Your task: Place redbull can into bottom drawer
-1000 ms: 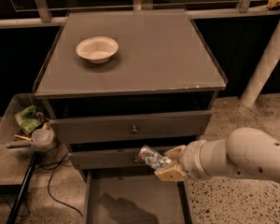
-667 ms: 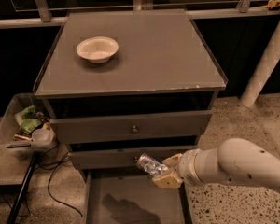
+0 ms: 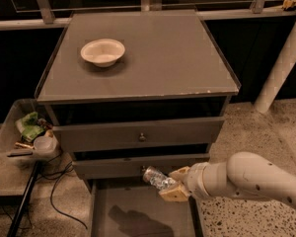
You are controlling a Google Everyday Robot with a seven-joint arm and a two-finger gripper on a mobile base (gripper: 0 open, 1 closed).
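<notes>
The redbull can [image 3: 156, 177] is a small crinkled silver can, held tilted in my gripper [image 3: 171, 183], which is shut on it. The white arm reaches in from the right edge. The can hangs in front of the middle drawer's face and just above the back of the bottom drawer [image 3: 138, 212], which is pulled open and shows a flat grey floor with the arm's shadow on it.
A cream bowl [image 3: 103, 52] sits on the cabinet top [image 3: 163, 63]. Two upper drawers with small knobs [image 3: 142, 137] are closed. A clear bin [image 3: 24, 137] with trash stands at the left, with cables on the floor. A white post [image 3: 281, 63] stands at the right.
My gripper with the can has moved a little left and down, toward the open bottom drawer. Nothing else has moved.
</notes>
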